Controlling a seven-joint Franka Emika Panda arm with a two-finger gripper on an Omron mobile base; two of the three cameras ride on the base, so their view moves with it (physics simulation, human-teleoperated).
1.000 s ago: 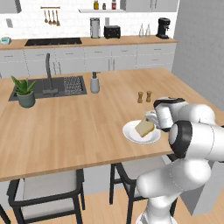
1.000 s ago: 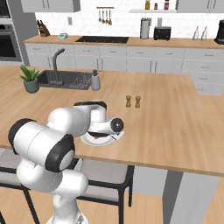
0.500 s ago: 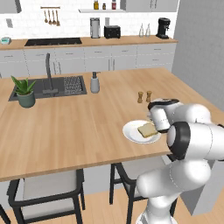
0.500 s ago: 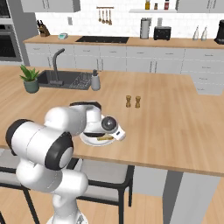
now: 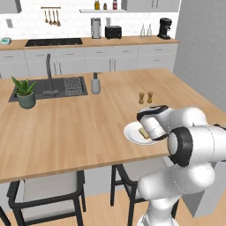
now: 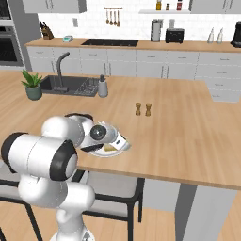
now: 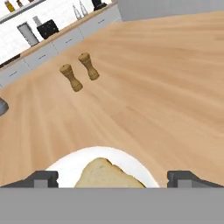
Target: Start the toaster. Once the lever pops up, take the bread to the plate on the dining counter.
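Resting on the plate (image 7: 65, 168), the bread (image 7: 107, 175) lies flat near the plate's middle, which suggests the delivery step is complete. The plate sits on the dining table (image 5: 79, 128) near the edge facing the robot, with 2 wooden shakers (image 5: 145, 97) beyond the plate and well apart from it. The toaster (image 5: 113, 32) stands far behind the plate, on the back counter by the tiled wall. The tool (image 7: 112, 178) hangs just above the plate with its jaws wide, 1 fingertip (image 7: 41, 178) on each side of the bread, gripping nothing. The arm folds low over the table edge, wrist angled down toward the plate.
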